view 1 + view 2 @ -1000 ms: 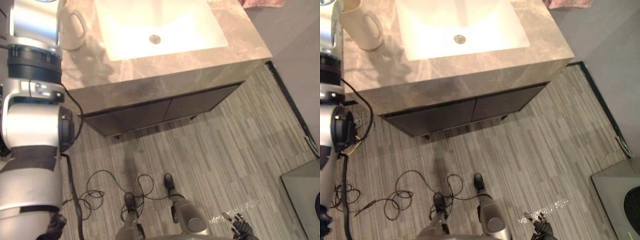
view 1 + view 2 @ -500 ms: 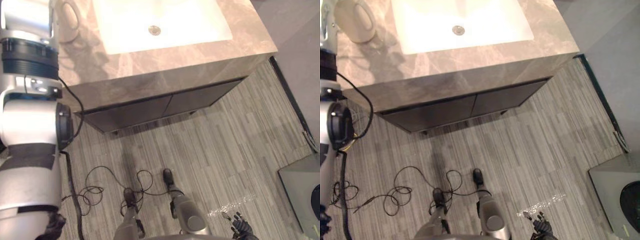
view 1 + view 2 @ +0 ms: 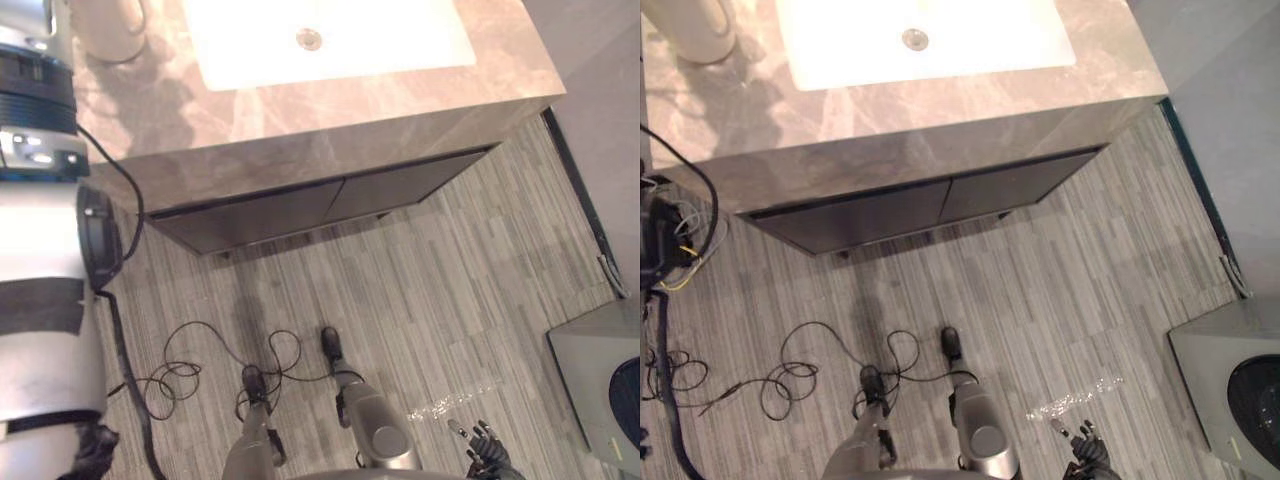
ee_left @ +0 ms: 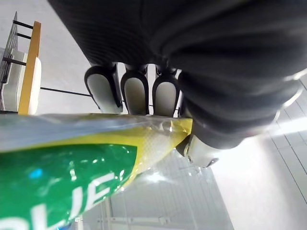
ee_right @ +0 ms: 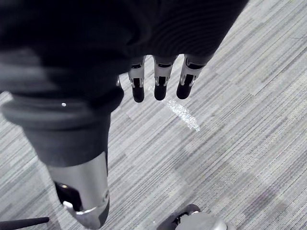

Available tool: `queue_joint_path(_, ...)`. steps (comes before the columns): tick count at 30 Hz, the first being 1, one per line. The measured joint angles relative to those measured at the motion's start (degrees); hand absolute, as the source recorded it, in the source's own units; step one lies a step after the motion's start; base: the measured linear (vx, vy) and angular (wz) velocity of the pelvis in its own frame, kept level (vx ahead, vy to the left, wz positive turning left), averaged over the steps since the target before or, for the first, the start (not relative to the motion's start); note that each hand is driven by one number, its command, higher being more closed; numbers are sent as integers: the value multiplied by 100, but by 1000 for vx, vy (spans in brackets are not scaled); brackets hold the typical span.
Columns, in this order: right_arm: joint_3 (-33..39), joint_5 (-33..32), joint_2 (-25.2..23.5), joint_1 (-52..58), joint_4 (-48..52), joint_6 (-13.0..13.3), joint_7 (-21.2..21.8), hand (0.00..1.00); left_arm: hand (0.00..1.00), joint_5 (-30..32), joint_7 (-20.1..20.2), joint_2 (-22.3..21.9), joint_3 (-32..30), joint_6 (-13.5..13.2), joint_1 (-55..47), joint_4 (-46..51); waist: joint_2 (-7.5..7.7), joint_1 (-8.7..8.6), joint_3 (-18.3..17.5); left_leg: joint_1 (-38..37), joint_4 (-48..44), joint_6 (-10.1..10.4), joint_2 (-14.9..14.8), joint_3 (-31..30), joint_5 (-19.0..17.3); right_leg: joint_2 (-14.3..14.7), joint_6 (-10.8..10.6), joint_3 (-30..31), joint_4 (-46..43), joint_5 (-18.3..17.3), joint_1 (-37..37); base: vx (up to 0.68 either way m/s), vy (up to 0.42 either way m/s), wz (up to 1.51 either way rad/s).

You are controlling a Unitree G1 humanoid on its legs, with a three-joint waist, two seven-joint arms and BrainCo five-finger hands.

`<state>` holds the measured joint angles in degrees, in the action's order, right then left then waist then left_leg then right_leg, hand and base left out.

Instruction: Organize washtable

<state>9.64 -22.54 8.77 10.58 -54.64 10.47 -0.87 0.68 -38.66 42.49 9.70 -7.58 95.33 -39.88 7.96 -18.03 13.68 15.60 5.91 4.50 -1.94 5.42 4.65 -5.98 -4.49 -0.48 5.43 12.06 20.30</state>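
Observation:
The washtable (image 3: 300, 110) is a marble counter with a white sink (image 3: 400, 40) set in it. A cream jug (image 3: 110, 25) stands at the counter's back left. In the left wrist view my left hand (image 4: 134, 91) is shut on a green and yellow plastic packet (image 4: 72, 163), with the fingers over its top edge and the thumb under it. My left arm rises along the left edge of the left eye view. My right hand (image 3: 485, 455) hangs low over the floor, far from the counter; its fingers (image 5: 158, 81) are straight and hold nothing.
Dark cabinet doors (image 3: 300, 215) close the front under the counter. A grey box-like appliance (image 3: 600, 390) stands on the striped floor at the lower right. A wire rack with a wooden rim (image 4: 29, 62) appears past my left hand.
The whole picture has shifted, so the counter sits higher in view. My left arm has slid toward the left edge. The right hand hangs as before.

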Motion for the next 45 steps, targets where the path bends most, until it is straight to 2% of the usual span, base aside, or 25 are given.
queue_joint_path(4,0,-1,89,0,15,26,2,0,100,8,1,91,141,-6,83,-4,-30,-2,92,1,0,-9,-35,2,-9,36,-4,3,5,117,12,60,55,-3)
queue_joint_path(8,-4,-5,127,2,150,34,2,0,100,29,-1,99,166,-7,112,-5,-134,3,181,58,-2,-7,-158,15,-32,167,-3,23,6,452,112,61,77,-9)
queue_joint_path(20,-16,-180,304,2,655,74,-3,0,100,439,-16,539,677,25,708,-10,-215,32,548,241,-7,-31,-204,16,-13,224,-6,120,7,458,310,70,82,-2)
queue_joint_path(23,-47,-214,308,2,725,172,-2,0,100,476,-18,577,865,38,722,-8,-219,48,678,253,-35,-30,-219,13,-14,241,-17,191,6,466,324,78,81,-3)
queue_joint_path(26,-90,-216,305,3,843,187,-2,0,100,503,-32,583,886,62,730,13,-314,111,808,341,-41,-30,-366,-38,-15,387,-165,214,6,737,431,79,82,-7)
queue_joint_path(31,-126,-221,314,64,938,216,-5,0,100,671,-49,633,1039,97,735,139,-310,146,894,479,-127,-26,-423,-62,-15,432,-160,216,5,770,508,79,75,3)
queue_joint_path(38,-125,-223,315,108,945,241,-4,0,100,675,-53,758,1091,105,742,161,-310,155,923,787,-774,-23,-457,-77,-302,420,-160,218,3,770,498,71,83,1)
queue_joint_path(45,-117,-228,322,169,885,241,1,0,100,674,-52,759,1103,104,742,161,-310,166,923,800,-832,-21,-524,-101,-314,479,-161,226,-8,770,474,86,56,1)
